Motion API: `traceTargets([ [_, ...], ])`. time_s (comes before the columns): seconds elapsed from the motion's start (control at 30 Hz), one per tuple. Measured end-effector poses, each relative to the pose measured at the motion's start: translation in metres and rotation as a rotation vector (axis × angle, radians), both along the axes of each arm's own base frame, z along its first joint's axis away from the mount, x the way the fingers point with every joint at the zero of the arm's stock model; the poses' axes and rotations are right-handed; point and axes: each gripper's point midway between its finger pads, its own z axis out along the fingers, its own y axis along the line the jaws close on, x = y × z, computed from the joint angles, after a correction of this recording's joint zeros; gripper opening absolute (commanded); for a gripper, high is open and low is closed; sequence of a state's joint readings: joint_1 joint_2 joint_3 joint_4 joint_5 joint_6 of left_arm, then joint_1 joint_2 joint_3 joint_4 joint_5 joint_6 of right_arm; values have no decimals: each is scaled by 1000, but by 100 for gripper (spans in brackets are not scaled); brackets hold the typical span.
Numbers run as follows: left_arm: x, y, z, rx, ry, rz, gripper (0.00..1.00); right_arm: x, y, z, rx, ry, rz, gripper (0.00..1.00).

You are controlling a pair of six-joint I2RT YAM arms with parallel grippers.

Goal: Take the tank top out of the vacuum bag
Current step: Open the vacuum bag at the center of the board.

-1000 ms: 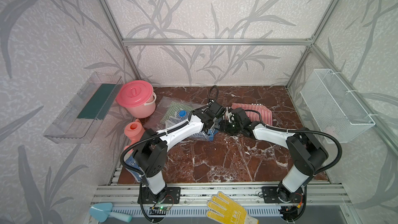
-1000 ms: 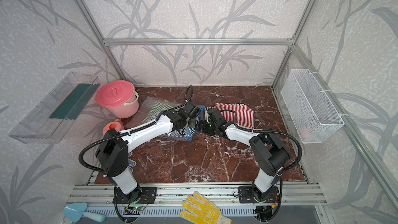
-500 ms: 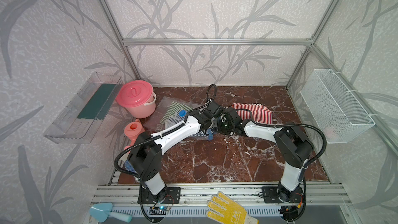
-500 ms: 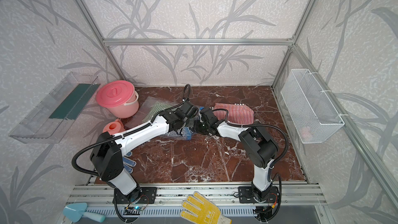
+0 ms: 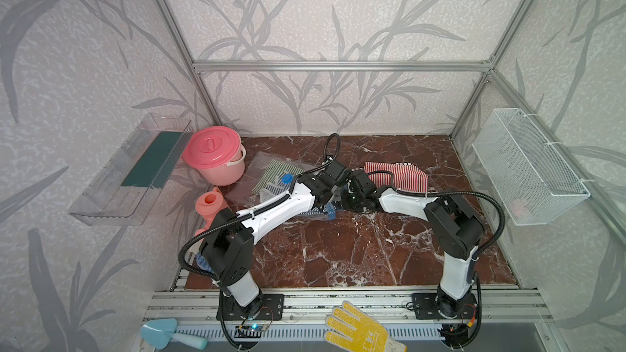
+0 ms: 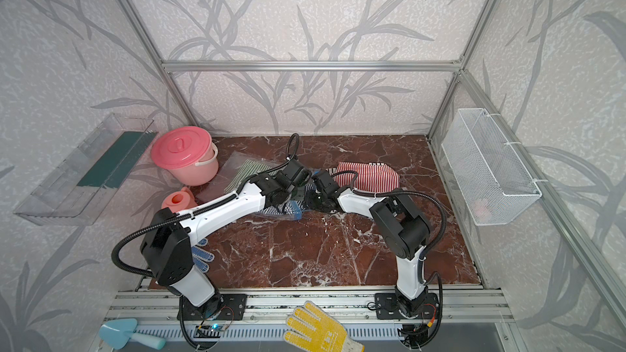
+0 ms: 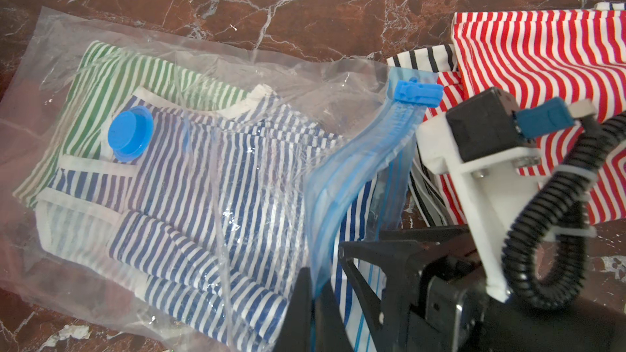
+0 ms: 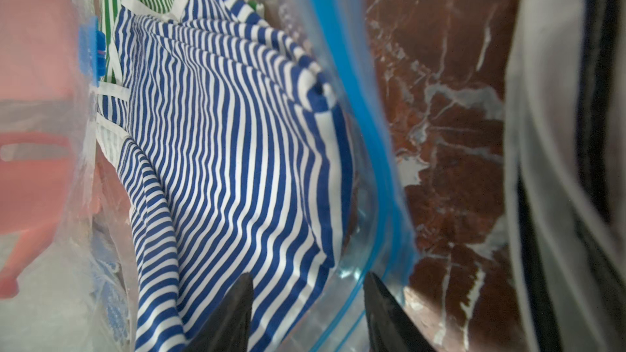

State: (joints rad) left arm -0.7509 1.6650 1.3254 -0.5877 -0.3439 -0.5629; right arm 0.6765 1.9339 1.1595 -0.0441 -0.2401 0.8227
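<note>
The blue-striped tank top (image 8: 220,130) is not yet out. It lies folded inside the vacuum bag (image 7: 305,72), over a green-striped top (image 7: 118,69), and the bag sits left of centre in both top views. Over the last second the right gripper (image 8: 308,282) has come down to the bag's mouth (its elbow swinging in behind it). By my reading the reach is made and only the pinch remains. Its fingers stand apart, closed on nothing. The tank top's hem lies under one tip and between the two, with the zip strip (image 7: 355,164) beside the other tip. The left gripper (image 7: 320,279) has stayed clamped on that strip, holding the mouth lifted. A red-striped cloth (image 5: 396,176) lies to the right on the marble table (image 5: 338,248).
</note>
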Motion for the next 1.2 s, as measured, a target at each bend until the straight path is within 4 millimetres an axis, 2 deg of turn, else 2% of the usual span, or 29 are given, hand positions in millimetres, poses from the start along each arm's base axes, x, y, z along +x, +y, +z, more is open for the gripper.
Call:
traceTargets([
  [0.1,-1,0,-3,-2,5,0,0,1,2,-9,-4,9,3,53],
  [0.23,-2,1,-8,-1,9,3,0,6,6,-9,17,-2,-5,53],
  [0.53,-10,7,-35,14,41,5,0,9,15,-7,85,-3,-17,51],
  [0.6,-12,7,-40,14,47,2,0,9,16,-7,100,2,-20,49],
  [0.67,-13,6,-44,11,55,-4,0,8,17,-7,110,10,-21,43],
  [1.2,-13,-3,-47,-34,54,-26,0,0,15,-9,148,39,-37,40],
])
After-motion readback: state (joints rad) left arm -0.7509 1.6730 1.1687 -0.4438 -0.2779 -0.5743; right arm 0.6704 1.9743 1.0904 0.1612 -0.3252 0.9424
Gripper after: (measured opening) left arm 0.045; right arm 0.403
